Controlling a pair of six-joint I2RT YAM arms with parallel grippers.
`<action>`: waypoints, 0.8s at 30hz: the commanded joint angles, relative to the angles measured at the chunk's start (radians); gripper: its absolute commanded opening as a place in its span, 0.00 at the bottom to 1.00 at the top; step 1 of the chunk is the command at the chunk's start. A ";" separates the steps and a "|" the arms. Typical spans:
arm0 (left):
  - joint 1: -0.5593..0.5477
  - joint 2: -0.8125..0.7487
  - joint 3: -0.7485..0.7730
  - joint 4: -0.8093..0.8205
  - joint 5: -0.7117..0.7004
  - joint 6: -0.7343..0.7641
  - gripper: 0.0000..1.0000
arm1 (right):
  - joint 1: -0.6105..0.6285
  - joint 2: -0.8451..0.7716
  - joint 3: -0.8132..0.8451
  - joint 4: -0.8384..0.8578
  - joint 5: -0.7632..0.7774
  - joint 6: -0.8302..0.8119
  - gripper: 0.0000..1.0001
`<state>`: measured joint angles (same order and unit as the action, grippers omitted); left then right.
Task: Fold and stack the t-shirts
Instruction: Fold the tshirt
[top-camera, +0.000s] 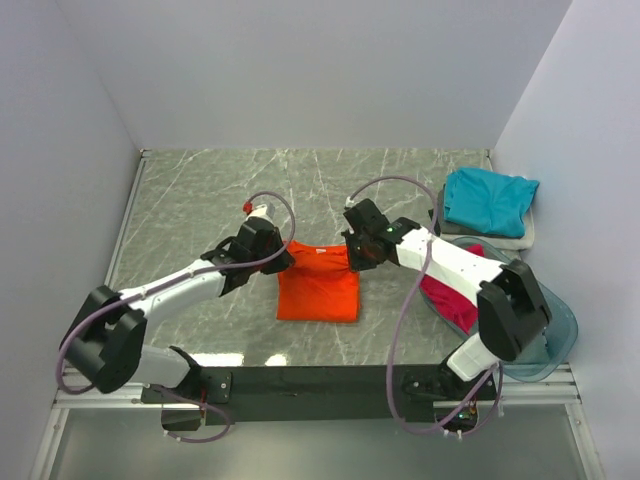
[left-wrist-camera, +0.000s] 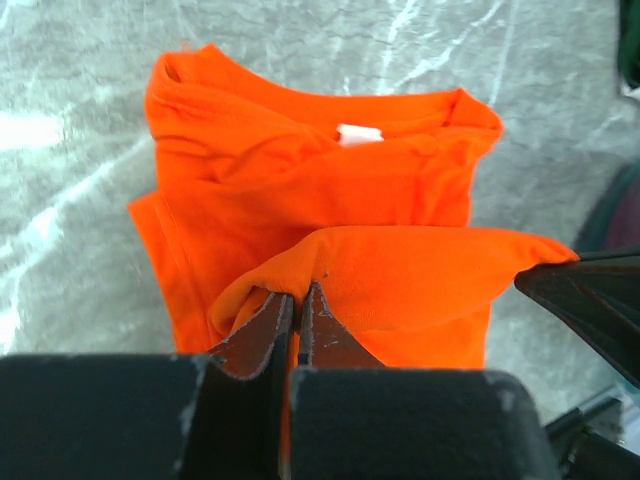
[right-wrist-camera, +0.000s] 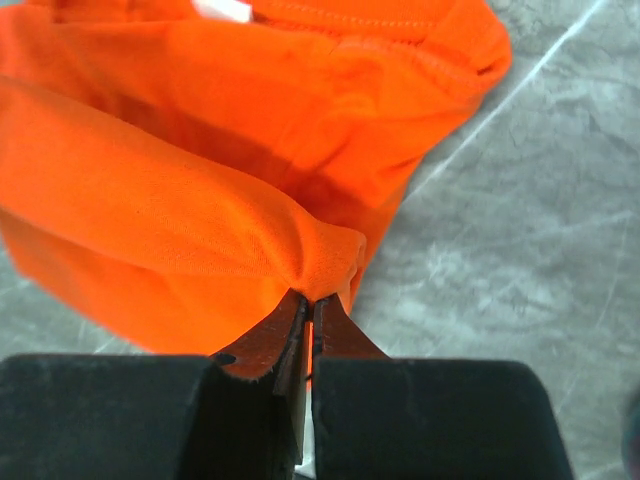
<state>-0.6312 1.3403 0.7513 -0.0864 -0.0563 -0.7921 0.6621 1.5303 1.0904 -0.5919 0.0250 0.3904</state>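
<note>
Plain bright orange tee (top-camera: 318, 283) on a grey-green marble table (top-camera: 200, 200) with white veins.
The orange tee has a white tag (left-wrist-camera: 358, 133) at its collar. At two o'clock from it, a teal tee (top-camera: 488, 200) lies on a whitish tee (top-camera: 525, 238); at three o'clock, a magenta pink tee (top-camera: 448, 300) sits in a clear bluish tub (top-camera: 560, 330). The left arm (top-camera: 180, 285) and right arm (top-camera: 450, 262) are white and black with lilac cables (top-camera: 405, 330). The left gripper (left-wrist-camera: 297, 300) and right gripper (right-wrist-camera: 310, 305) are black. The walls (top-camera: 300, 70) are pale lavender.
</note>
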 joint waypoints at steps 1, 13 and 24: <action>0.027 0.060 0.057 0.079 0.019 0.057 0.00 | -0.025 0.042 0.057 0.067 -0.011 -0.036 0.00; 0.067 0.253 0.201 0.090 -0.015 0.108 0.11 | -0.096 0.198 0.161 0.089 -0.013 -0.062 0.00; 0.025 0.025 0.182 -0.053 -0.310 0.063 0.63 | -0.102 -0.007 0.149 0.046 0.015 -0.065 0.50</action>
<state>-0.5781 1.4670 0.9535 -0.1345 -0.2642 -0.7216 0.5602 1.6402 1.2362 -0.5545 0.0437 0.3313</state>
